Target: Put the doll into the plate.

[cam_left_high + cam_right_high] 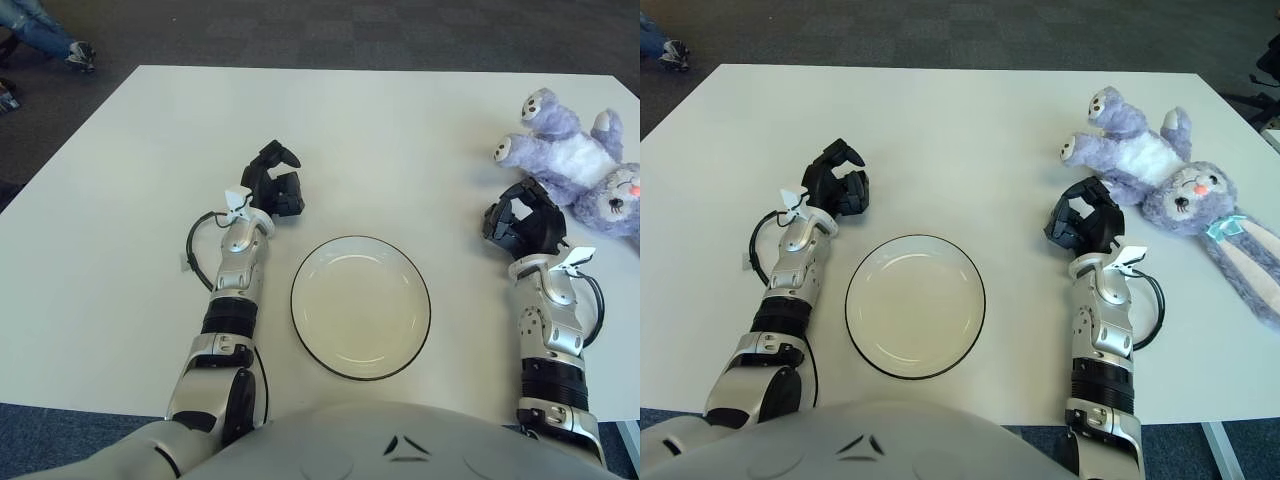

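Reaching stage: the right hand (1085, 222) shows just beside the doll (1160, 172), on the doll's left and a little nearer the robot; no contact is visible between them.
Right hand state: fingers curled nearly closed and holding nothing, palm turned toward the doll.
Left hand: the left hand (837, 186) shows beyond the plate's far-left rim, fingers partly curled, holding nothing, idle.
Doll position: it lies on its back on the table (960, 110) near the far right corner, its legs pointing away from the robot, its head toward the right edge and its long ears trailing down along that edge.
Doll handling: a purple plush rabbit with a white belly, judged light, soft and easily squashed; not fragile, not slippery, but floppy, so limbs and ears will likely dangle when lifted.
Grip point: the torso, at the white belly, looks the best hold; it is the bulkiest part and the nearest to the right hand. An ear or a paw would let the body swing.
Plate: the plate (973, 275) sits empty between the two forearms, well apart from the doll, to its left and nearer the robot.
Risk: trailing ears may hang over the rim once the doll is set down.
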Robot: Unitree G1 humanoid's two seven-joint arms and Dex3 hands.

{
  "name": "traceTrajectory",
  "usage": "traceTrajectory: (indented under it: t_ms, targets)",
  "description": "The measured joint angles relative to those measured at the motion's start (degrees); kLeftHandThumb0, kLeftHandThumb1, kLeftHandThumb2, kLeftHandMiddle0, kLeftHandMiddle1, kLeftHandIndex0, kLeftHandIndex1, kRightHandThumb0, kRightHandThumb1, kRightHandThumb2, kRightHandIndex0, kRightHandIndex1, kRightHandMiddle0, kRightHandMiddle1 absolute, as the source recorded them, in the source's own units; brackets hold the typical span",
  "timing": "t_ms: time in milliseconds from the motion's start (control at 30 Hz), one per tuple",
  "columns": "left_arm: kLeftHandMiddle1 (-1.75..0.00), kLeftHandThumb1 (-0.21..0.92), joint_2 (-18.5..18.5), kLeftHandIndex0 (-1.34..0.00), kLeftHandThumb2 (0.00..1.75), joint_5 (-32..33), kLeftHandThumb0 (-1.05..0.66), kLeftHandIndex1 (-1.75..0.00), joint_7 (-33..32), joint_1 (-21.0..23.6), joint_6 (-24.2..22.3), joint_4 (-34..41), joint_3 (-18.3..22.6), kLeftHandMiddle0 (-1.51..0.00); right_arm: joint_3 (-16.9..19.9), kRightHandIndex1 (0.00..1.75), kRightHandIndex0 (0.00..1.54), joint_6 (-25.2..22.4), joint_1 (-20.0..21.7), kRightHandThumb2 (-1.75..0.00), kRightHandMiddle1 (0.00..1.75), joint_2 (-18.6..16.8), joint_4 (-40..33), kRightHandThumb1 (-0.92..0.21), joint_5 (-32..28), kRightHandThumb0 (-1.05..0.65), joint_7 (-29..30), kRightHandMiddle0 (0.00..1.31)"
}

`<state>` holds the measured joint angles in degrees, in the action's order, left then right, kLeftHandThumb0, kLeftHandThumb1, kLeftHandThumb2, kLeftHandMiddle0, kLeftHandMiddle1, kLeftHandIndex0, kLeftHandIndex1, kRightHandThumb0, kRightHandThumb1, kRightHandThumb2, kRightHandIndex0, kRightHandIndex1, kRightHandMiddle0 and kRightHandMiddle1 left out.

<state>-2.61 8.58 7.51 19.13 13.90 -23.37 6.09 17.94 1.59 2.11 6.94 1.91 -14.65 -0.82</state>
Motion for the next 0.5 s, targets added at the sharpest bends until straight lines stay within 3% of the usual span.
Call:
traceTrajectory:
  t_ms: [267, 500]
  targets:
    - [-1.75, 0.23, 0.22, -0.68, 1.42, -0.10, -0.51, -1.75, 0.00, 0.03, -0.04, -0.22, -0.26, -1.26, -1.60, 1.75, 1.09, -2.08, -0.37, -1.00, 1.75, 0.50, -1.38, -0.56, 4.55, -0.41, 2.59, 0.41]
    - [-1.75, 0.23, 0.50, -0.68, 1.42, -0.16, -0.51, -1.75, 0.00, 0.17, -0.04, -0.72, -0.56, -1.26, -3.04, 1.75, 1.14, -2.41, -0.97, -0.91, 1.75, 1.57, -2.21, -0.63, 9.03, -0.39, 3.38, 0.36]
